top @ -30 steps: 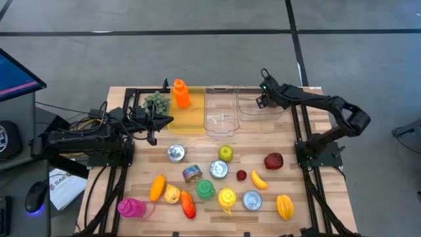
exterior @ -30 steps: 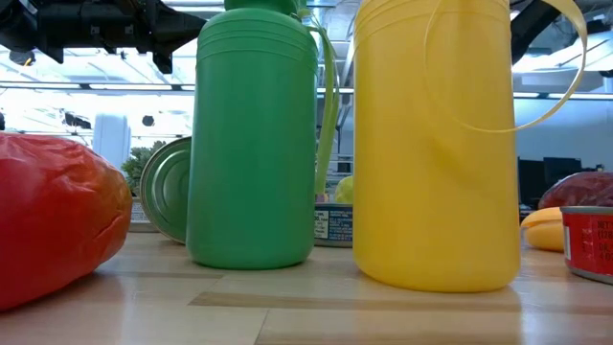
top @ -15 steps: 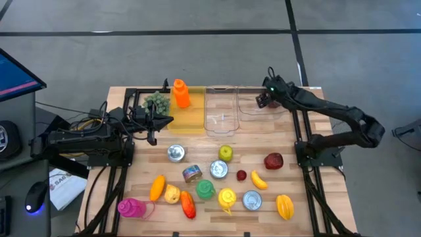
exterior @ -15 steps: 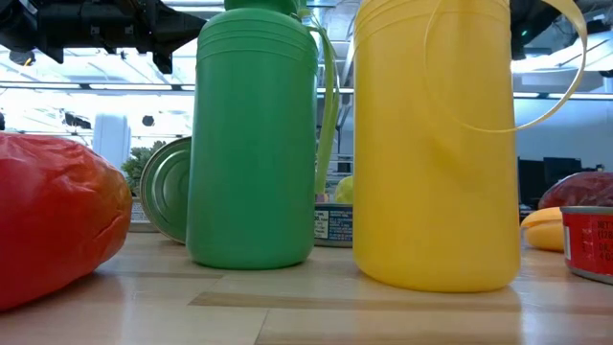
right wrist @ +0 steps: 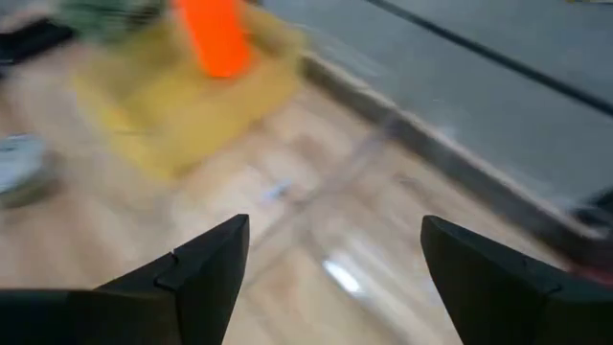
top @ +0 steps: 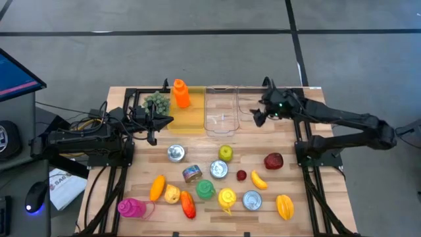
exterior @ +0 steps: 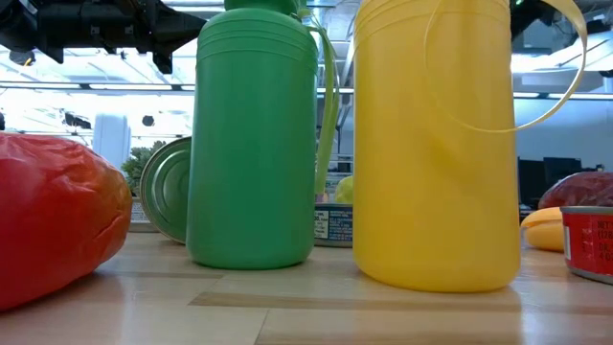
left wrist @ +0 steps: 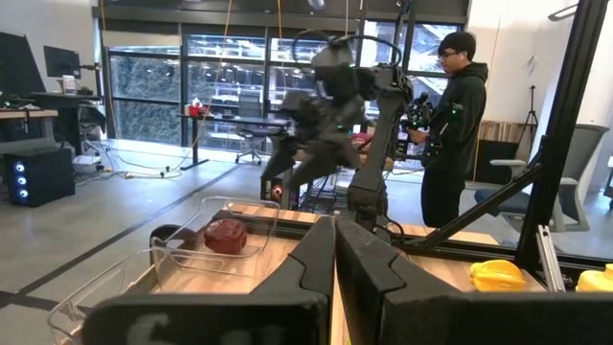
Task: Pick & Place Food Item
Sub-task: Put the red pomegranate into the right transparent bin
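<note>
My right gripper (top: 258,117) hangs open and empty over the two clear containers (top: 220,122) at the table's far side. In the right wrist view its fingers (right wrist: 206,268) stand wide apart above a clear container's floor. A dark red food item (left wrist: 227,235) shows within a clear container's walls in the left wrist view. My left gripper (top: 152,126) waits shut at the table's left, beside the yellow container (top: 187,120). Loose food lies nearer: a red apple (top: 273,160), a green apple (top: 225,153), a banana (top: 258,179).
An orange bottle (top: 181,93) and green grapes (top: 156,101) sit in or at the yellow container. Cans (top: 175,153), a green bottle (exterior: 254,144), a yellow bottle (exterior: 436,144), a red pepper (exterior: 57,211) and other fruit crowd the near half. A person (left wrist: 458,125) stands beyond the table.
My right gripper has risen from low in the far-right clear container and drawn toward the table's near edge, tipping from steeply downward to a shallower slant. Nothing on the table has moved.
</note>
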